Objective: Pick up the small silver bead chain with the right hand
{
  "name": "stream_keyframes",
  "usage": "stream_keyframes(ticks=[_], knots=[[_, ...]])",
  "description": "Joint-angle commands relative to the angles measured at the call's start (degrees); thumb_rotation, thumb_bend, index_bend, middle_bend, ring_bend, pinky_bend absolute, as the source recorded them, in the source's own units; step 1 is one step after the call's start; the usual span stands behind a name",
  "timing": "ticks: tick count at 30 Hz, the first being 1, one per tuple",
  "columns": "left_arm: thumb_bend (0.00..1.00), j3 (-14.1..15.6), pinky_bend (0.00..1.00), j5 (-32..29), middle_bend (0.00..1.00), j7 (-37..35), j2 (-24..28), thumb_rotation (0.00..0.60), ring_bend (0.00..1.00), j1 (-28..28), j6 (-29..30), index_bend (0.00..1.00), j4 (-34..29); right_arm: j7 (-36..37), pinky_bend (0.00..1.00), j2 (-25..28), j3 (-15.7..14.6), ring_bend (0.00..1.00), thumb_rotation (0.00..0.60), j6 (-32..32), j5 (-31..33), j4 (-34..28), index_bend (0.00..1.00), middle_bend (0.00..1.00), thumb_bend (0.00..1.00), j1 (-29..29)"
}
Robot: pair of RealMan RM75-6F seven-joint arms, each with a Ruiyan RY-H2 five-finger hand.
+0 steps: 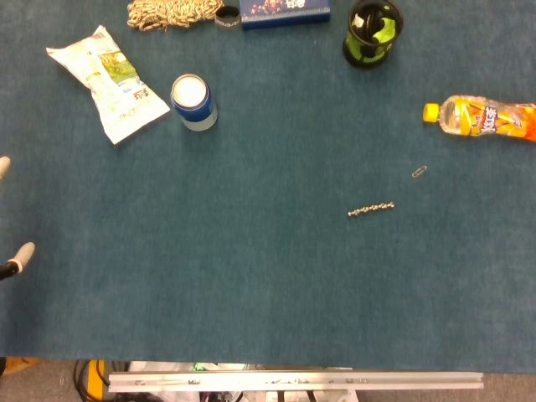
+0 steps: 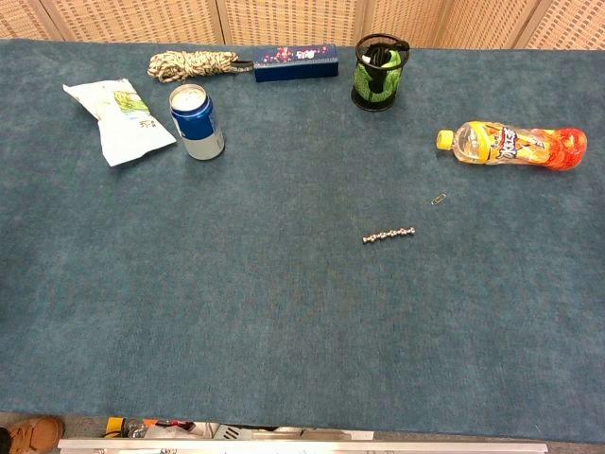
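Note:
The small silver bead chain (image 1: 371, 208) (image 2: 388, 234) lies nearly straight on the blue cloth, right of the table's middle, with nothing touching it. Neither view shows my right hand. Of my left hand (image 1: 12, 213) only two pale fingertips (image 1: 23, 254) poke in at the far left edge of the head view. They are spread apart, hold nothing, and are far from the chain.
A paper clip (image 1: 420, 172) (image 2: 439, 199) lies just up and right of the chain. An orange drink bottle (image 1: 481, 119) lies at the right. At the back are a blue can (image 1: 193, 102), snack bag (image 1: 107, 82), rope (image 1: 172, 12), blue box (image 1: 285, 12) and mesh cup (image 1: 373, 33).

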Motion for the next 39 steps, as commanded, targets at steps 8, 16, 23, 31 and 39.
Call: stream_keyframes(ticks=[8,16,23,31,39], knots=[[0.17,0.14,0.0,0.69,0.04,-0.48,-0.07,0.6,0.03,0.31,0.67,0.02,0.37,1.57,0.3,0.59,-0.39,0.22,0.6,0.68,-2.23,-0.45,0.25,0.33,0.15,0.1],[0.17,-0.14,0.0,-0.07,0.04,-0.49,-0.31,0.6,0.03,0.56,0.74,0.02,0.79,2.12,0.32,1.49,0.33,0.23,0.6,-0.11,-6.4,-1.12,0.26,0.36,0.15,2.71],[0.17,0.19,0.0,0.14,0.04,-1.52,0.18,0.6,0.03,0.47,0.19,0.02,0.67,1.62,0.62,1.17,1.21,0.53,0.6,-6.1,-9.48,-3.7,0.29,0.54,0.15,8.35],[0.17,0.35,0.0,-0.24,0.04,-2.38,0.51,0.6,0.03,1.13,0.72,0.02,0.48,-3.05,0.92,-1.75,2.29,0.86,0.6,-17.38,-9.96,-4.6,0.41,0.85,0.15,16.84],[0.17,0.47,0.0,-0.55,0.04,-2.84,0.79,0.6,0.03,1.19,0.23,0.02,0.47,-8.12,0.98,-7.43,3.12,0.94,0.6,-25.84,-4.9,-2.66,0.42,0.92,0.15,22.61]])
